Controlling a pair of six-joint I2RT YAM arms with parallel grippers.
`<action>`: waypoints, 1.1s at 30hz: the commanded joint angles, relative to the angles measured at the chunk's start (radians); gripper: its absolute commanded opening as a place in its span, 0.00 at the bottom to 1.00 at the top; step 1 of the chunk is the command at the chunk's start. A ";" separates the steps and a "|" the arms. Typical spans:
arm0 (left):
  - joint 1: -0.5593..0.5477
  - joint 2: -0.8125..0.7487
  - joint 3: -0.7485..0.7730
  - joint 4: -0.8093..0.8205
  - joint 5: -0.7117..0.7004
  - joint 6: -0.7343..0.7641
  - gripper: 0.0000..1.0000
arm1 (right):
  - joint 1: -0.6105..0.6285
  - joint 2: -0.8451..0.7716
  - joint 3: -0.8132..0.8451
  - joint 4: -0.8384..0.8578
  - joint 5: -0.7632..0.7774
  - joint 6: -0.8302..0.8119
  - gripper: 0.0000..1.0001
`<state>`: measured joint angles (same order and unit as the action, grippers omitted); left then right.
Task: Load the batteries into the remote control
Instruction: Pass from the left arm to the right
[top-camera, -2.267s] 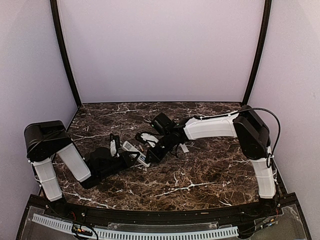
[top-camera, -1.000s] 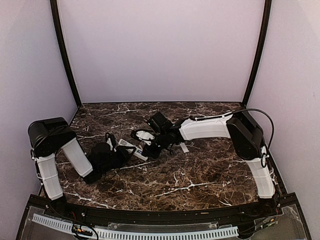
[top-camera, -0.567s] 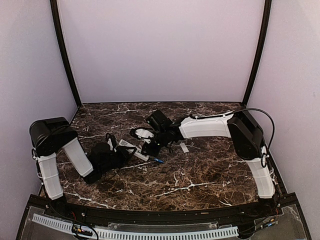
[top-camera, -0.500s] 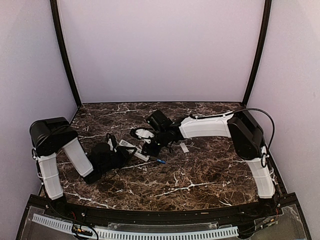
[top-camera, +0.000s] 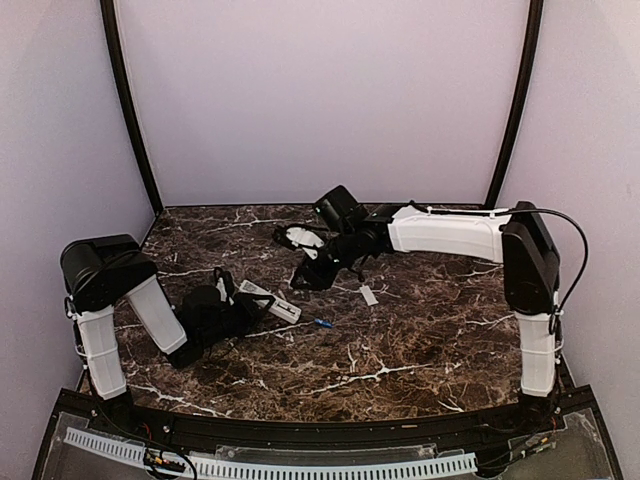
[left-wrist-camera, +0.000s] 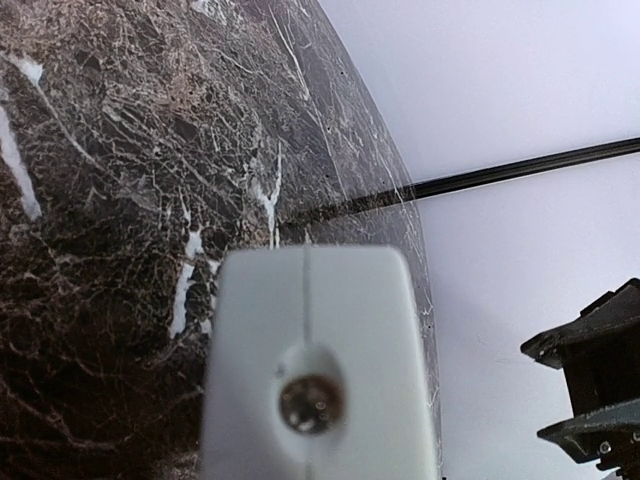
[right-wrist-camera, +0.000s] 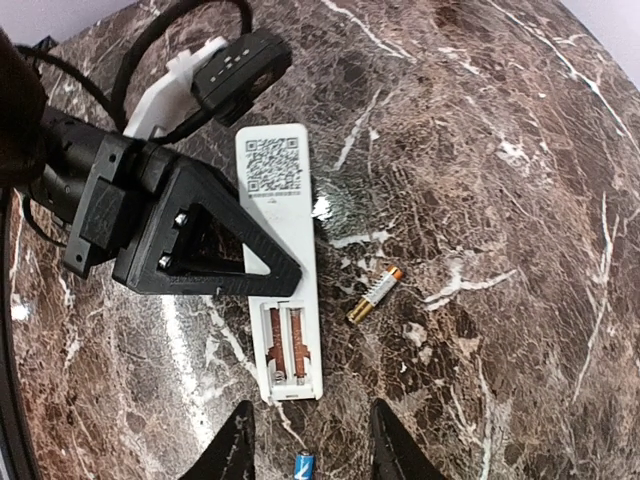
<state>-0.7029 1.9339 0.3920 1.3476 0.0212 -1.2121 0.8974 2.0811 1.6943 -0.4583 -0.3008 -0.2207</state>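
Hanging open and empty, the right pincer (right-wrist-camera: 312, 412) frames the blue battery (right-wrist-camera: 305, 466), which lies on the bench (right-wrist-camera: 500, 250) just off the bay end of the remote (right-wrist-camera: 275, 200). The remote lies back-up with its bay (right-wrist-camera: 286, 358) bare, gripped by the left pincer (right-wrist-camera: 262, 268). A second battery (right-wrist-camera: 375, 294) lies just beside it. Best, I judge: drop straight down and pinch the blue battery mid-barrel. Turn it parallel to a slot and seat the spring end first while the left pincer steadies the remote.
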 joint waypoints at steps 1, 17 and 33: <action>-0.004 0.034 -0.030 -0.099 0.019 0.022 0.00 | 0.002 0.036 -0.019 -0.008 -0.059 0.000 0.40; -0.003 0.037 -0.042 -0.069 0.020 0.024 0.00 | 0.061 0.216 0.027 0.196 0.048 -0.131 0.59; -0.003 0.026 -0.085 0.097 0.010 0.078 0.53 | 0.063 0.207 0.005 0.178 0.024 -0.152 0.17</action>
<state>-0.7033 1.9541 0.3588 1.3933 0.0284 -1.1862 0.9558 2.2967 1.6997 -0.2909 -0.2687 -0.3508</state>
